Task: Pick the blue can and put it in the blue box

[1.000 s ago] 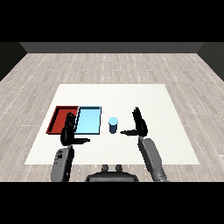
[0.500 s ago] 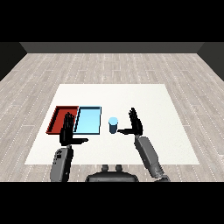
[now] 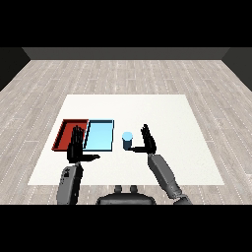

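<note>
A small blue can (image 3: 127, 140) stands upright on the white table (image 3: 167, 118), just right of the light blue tray (image 3: 100, 135). My right hand (image 3: 147, 141) is open, fingers straight up, a short gap to the right of the can, its thumb reaching toward the can's base without holding it. Over the near edges of the red tray (image 3: 70, 133) and the blue tray hovers my left hand (image 3: 76, 148), open too, with its thumb stretched out to the right. Neither hand holds anything.
The red tray and the light blue tray lie side by side at the table's left. Grey wood floor surrounds the table.
My right hand has moved left, closing in on the blue can. The left hand and the can have stayed where they were.
</note>
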Controlling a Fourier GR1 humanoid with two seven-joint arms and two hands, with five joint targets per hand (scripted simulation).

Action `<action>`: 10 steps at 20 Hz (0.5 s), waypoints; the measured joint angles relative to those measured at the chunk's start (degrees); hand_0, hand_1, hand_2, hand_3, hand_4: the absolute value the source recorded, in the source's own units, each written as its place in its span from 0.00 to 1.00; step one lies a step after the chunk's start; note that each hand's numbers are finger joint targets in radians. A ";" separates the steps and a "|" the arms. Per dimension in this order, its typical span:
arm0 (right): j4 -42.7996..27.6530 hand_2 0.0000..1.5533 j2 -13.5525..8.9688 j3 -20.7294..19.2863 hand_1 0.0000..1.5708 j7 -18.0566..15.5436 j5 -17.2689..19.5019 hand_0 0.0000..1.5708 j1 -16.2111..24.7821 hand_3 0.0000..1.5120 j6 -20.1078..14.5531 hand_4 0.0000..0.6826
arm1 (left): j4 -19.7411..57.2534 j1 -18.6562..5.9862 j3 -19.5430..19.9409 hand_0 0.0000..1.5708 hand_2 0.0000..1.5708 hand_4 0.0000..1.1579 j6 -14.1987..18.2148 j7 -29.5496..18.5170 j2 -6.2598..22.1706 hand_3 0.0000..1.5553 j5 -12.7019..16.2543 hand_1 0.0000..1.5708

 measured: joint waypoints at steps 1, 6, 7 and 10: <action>1.11 0.00 0.00 -0.01 0.00 -0.60 -0.35 0.00 -0.26 0.00 0.40 0.00 | -0.05 -0.13 -0.23 0.00 0.00 0.00 0.41 0.18 -0.30 0.00 -0.13 0.00; 5.16 0.00 -0.19 2.56 0.00 -1.99 -3.53 0.00 -2.81 0.00 -0.57 0.00 | 1.31 -0.10 1.15 0.00 0.00 0.00 -0.92 -0.84 1.09 0.00 0.64 0.00; 5.98 0.00 -0.15 3.21 0.00 -3.00 -4.07 0.00 -2.85 0.00 -0.81 0.00 | 1.16 -0.29 1.54 0.00 0.00 0.00 -1.15 -0.58 1.45 0.00 1.02 0.00; 7.42 0.00 -0.07 4.94 0.00 -3.56 -6.15 0.00 -4.28 0.00 -1.78 0.00 | -0.41 0.84 0.24 0.00 0.00 0.00 -0.21 -0.43 0.45 0.00 -0.02 0.00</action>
